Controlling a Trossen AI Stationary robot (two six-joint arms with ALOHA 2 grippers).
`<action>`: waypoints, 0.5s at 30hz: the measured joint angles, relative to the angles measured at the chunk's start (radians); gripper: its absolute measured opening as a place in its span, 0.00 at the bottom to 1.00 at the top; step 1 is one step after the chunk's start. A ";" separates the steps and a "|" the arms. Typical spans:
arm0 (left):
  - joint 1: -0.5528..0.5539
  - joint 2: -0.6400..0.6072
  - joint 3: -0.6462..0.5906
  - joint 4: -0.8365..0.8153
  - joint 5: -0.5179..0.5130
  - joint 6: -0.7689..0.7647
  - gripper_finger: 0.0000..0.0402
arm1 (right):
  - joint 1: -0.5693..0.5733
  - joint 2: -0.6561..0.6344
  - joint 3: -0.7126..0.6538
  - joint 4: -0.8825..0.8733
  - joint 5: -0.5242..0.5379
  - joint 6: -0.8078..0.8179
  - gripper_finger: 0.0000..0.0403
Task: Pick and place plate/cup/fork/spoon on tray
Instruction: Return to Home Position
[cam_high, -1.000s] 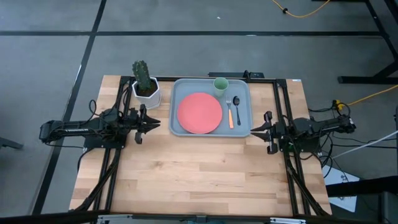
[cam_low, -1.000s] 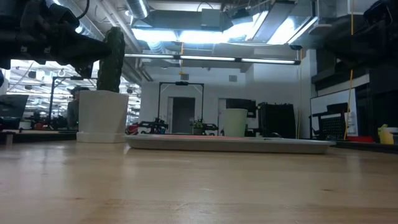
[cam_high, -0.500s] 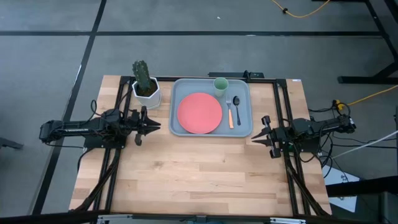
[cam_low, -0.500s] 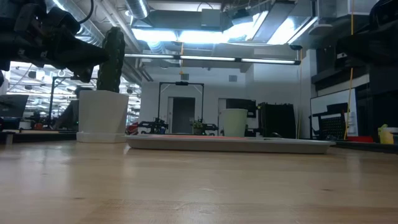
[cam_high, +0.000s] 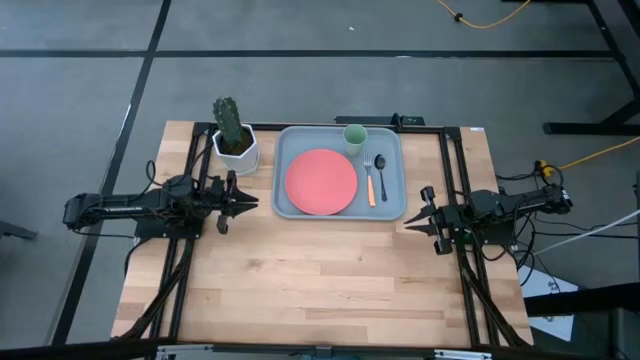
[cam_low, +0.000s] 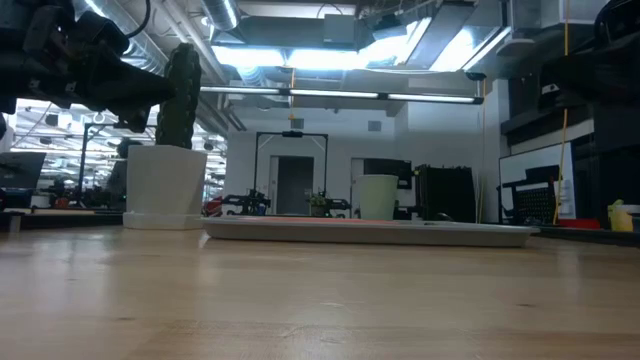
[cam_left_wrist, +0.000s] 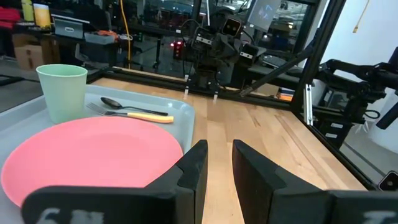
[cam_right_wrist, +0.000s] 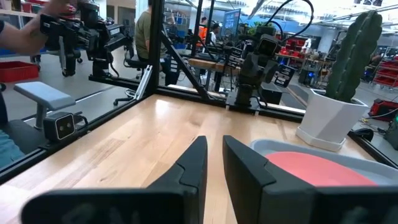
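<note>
The pale grey-blue tray (cam_high: 392, 205) lies at the table's far middle. On it lie the coral-red plate (cam_high: 321, 181), the light-green cup (cam_high: 354, 135) at the far edge, the orange-handled fork (cam_high: 371, 186) and the dark spoon (cam_high: 382, 176) to the plate's right. The left wrist view shows the plate (cam_left_wrist: 93, 155), cup (cam_left_wrist: 62, 92), fork (cam_left_wrist: 134, 114) and spoon (cam_left_wrist: 115, 102). My left gripper (cam_high: 252, 201) is slightly open and empty, left of the tray. My right gripper (cam_high: 408, 221) is slightly open and empty by the tray's near right corner.
A white hexagonal pot with a green cactus (cam_high: 234, 140) stands left of the tray's far left corner, just beyond my left gripper. Black frame rails (cam_high: 455, 180) run along the table's left and right sides. Bare wooden table (cam_high: 320, 280) fills the near half.
My right gripper has gone a little toward the table's near edge, beside the tray's near right corner, then kept still. The things on the tray have not moved.
</note>
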 joint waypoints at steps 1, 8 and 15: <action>0.000 0.000 0.000 0.000 0.000 0.000 0.17 | 0.000 0.000 0.000 0.000 0.000 0.000 0.14; 0.000 0.002 0.000 -0.095 -0.009 0.000 0.17 | 0.000 -0.001 0.000 0.000 0.000 0.000 0.14; 0.000 0.000 0.000 -0.156 -0.036 0.000 0.17 | 0.000 -0.004 -0.004 0.030 0.000 0.000 0.14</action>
